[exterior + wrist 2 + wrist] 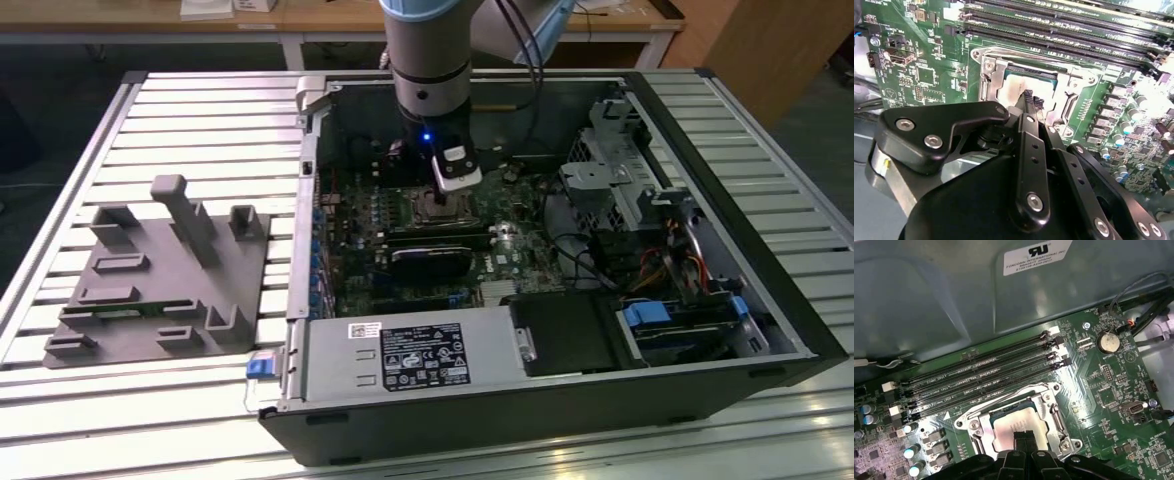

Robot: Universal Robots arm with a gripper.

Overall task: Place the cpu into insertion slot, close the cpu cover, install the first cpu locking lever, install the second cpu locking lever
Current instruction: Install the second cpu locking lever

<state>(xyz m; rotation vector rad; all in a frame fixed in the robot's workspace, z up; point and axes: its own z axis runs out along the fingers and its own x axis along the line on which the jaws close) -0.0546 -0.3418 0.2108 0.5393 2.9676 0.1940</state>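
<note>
The cpu (1013, 426) lies flat in its socket on the green motherboard, its greyish metal top showing in both wrist views (1013, 94). The silvery cpu cover (973, 426) lies flat around it as a frame, also visible in the second wrist view (990, 70). My gripper (1032, 98) points straight down over the socket, its two black fingertips shut together with nothing between them, at or just above the cpu's top (1025, 436). In the exterior view the gripper (447, 198) hangs over the socket (441, 210) inside the open computer case. I cannot tell how the locking levers stand.
Rows of black memory slots (979, 372) run beside the socket, and capacitors (911, 452) stand near it. A black card-like part (427, 262) lies on the near side of the socket, with drive bays and cables (667, 260) at the exterior view's right. A grey fixture block (167, 275) sits outside the case.
</note>
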